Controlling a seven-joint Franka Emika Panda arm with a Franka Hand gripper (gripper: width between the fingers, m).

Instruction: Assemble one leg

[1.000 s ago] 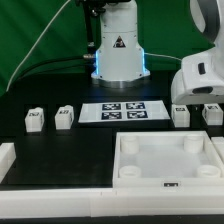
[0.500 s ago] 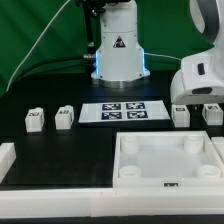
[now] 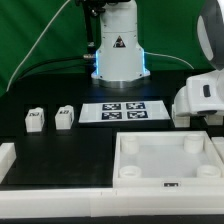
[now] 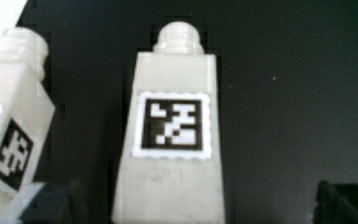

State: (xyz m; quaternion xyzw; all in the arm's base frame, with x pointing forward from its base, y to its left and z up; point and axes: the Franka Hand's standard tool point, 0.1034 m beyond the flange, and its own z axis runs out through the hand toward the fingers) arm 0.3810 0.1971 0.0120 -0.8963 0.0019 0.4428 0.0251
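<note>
The gripper (image 4: 194, 203), spread wide and holding nothing, straddles a smooth white blocky leg (image 4: 176, 110) (square-tagged, knob-tipped).

The arm's base (image 3: 118, 45) is a white, smooth-sided column bearing a black triangular sticker (image 3: 117, 43) with a pale mark inside it. A strip of blue light (image 3: 120, 72) glows on each side of its foot, and a black joint section (image 3: 100, 10) sits on top. A thin pale cable (image 3: 40, 40) arcs beside it. The nearer link (image 3: 203, 98) is a rounded, glossy white shell with a dark seam. The gripper (image 4: 194, 198) shows only dark, blurred fingertips (image 4: 352, 196).
</note>
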